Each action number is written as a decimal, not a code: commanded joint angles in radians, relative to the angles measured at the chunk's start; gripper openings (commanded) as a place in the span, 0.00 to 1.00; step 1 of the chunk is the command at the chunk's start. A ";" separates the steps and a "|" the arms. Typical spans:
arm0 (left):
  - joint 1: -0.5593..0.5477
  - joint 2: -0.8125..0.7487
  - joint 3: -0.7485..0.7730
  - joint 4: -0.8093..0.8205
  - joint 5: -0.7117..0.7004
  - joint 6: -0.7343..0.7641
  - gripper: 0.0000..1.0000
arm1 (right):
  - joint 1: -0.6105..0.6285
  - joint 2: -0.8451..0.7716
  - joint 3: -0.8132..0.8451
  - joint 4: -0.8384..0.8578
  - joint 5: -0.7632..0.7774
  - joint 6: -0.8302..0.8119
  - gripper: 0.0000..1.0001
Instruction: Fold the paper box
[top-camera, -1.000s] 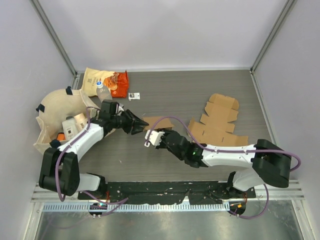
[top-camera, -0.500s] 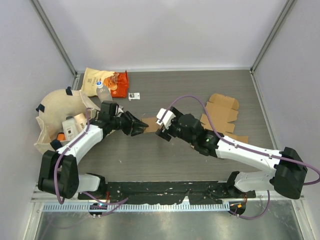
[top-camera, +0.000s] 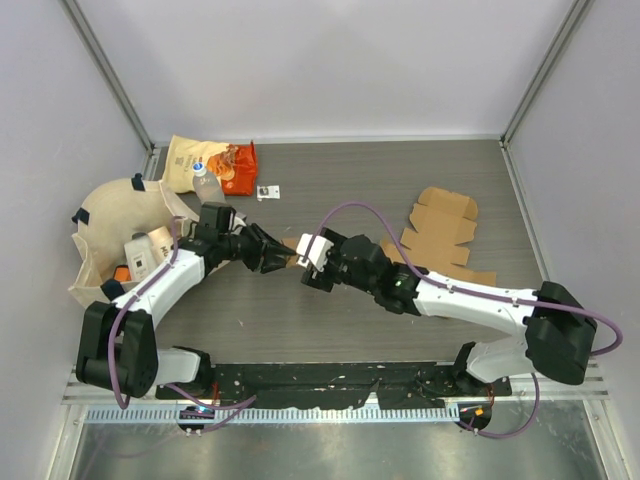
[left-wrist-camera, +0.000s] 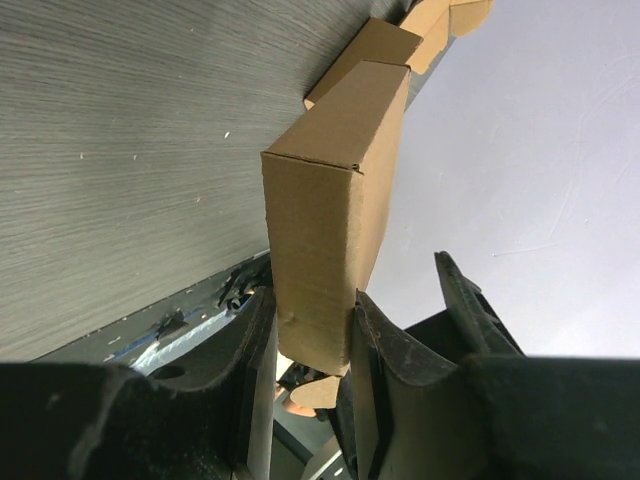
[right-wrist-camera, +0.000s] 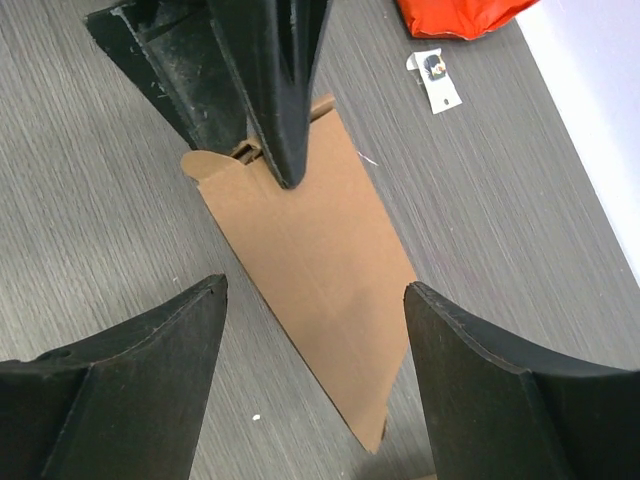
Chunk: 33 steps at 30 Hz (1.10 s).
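Note:
The paper box (right-wrist-camera: 310, 270) is a folded brown cardboard sleeve held above the grey table. In the top view only a bit of the box (top-camera: 291, 244) shows between the two grippers. My left gripper (left-wrist-camera: 310, 300) is shut on one end of the box (left-wrist-camera: 330, 190), and its fingers (right-wrist-camera: 270, 80) show in the right wrist view. My right gripper (right-wrist-camera: 315, 287) is open wide and hovers over the box without touching it; in the top view it (top-camera: 306, 272) sits just right of the left gripper (top-camera: 272, 254). A flat unfolded cardboard blank (top-camera: 440, 235) lies to the right.
A canvas bag (top-camera: 115, 230) holding items lies at the left. Snack bags (top-camera: 225, 165) and a bottle (top-camera: 205, 180) lie at the back left. A small white tag (top-camera: 267, 192) lies near them, also in the right wrist view (right-wrist-camera: 437, 80).
My right gripper lifted from the near side of the box, swung up and right, then came back left over the box. The left gripper stayed in place, still holding the box.

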 joint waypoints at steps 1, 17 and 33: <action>0.008 -0.026 0.012 0.006 0.053 -0.036 0.07 | 0.045 0.040 0.014 0.088 0.065 -0.062 0.75; 0.008 -0.043 -0.002 0.015 0.062 -0.047 0.07 | 0.154 0.227 -0.131 0.611 0.491 -0.357 0.51; 0.004 -0.307 0.087 -0.025 -0.295 0.491 0.75 | 0.180 0.053 0.042 -0.204 0.211 0.051 0.25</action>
